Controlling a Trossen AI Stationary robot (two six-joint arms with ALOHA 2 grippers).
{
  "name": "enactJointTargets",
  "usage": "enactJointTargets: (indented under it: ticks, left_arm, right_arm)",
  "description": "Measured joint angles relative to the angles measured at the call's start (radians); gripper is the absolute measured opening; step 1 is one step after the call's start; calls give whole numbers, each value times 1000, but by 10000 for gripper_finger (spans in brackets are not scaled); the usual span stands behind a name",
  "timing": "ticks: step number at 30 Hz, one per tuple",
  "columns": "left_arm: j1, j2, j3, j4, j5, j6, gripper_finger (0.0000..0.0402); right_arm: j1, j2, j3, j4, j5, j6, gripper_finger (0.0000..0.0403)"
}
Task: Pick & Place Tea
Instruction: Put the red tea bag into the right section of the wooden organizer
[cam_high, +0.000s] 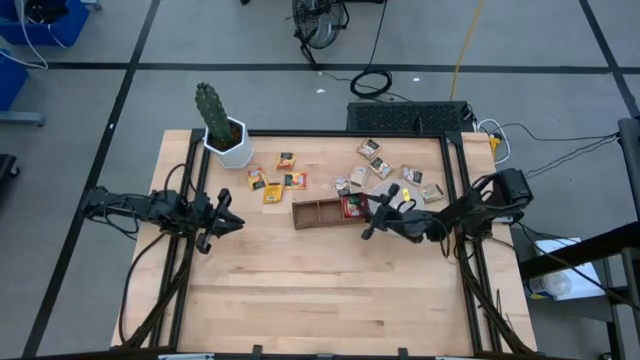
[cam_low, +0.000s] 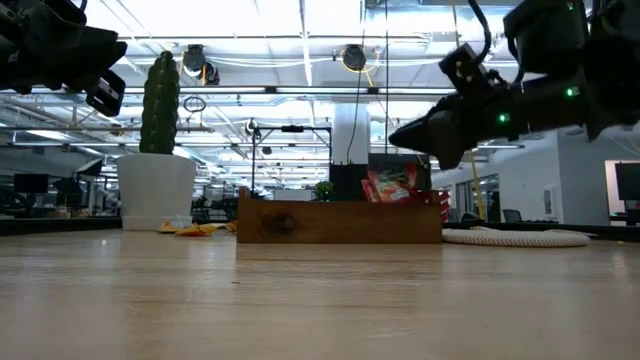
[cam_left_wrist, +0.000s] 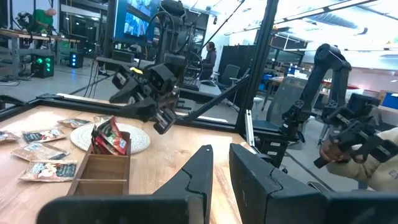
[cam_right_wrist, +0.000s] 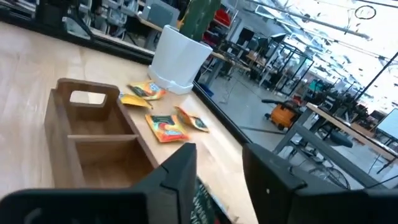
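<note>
Red sachet in the tray's end compartment, right gripper just above it.

From above, we see the right gripper (cam_high: 372, 217) at the tray (cam_high: 315, 214), red sachets (cam_high: 351, 207) inside; yellow sachets (cam_high: 272, 186) and tan sachets (cam_high: 385, 170) lie toward the table's (cam_high: 330, 290) far edge. Right wrist: fingers (cam_right_wrist: 180, 171) parted, gripping nothing. Left wrist: left gripper (cam_left_wrist: 221, 171) nearly pressed together, empty.

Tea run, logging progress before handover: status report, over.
Right end effector open above the tray, nothing held. Red tea sachets standing in tray's end compartment. Left end effector idle at table's left. Nothing in the way.
</note>
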Motion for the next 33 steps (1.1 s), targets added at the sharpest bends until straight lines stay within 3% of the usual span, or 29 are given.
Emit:
enactJointTargets:
  ticks: [2,5,8,11,16,22,30,33]
  left_arm:
    - [0,0,0,0,0,0,58]
    - [0,0,0,0,0,0,58]
    - [0,0,0,0,0,0,58]
    - [0,0,0,0,0,0,58]
    - [0,0,0,0,0,0,58]
    - [0,0,0,0,0,0,58]
    - [0,0,0,0,0,0,58]
    - [0,0,0,0,0,0,58]
  right_arm:
    - [10,-62,35,-144,-1,-28,110]
    - [17,-177,178,-669,-32,-18,52]
    - [-20,-212,389,-1233,-229,151,10]
    - [-46,-165,488,-1457,-318,217,2]
    - [-66,-108,501,-1526,-377,230,0]
    - [-80,-84,501,-1546,-364,259,0]
    - [-48,-148,501,-1531,-362,254,0]
    - [-46,-162,501,-1533,-306,237,0]
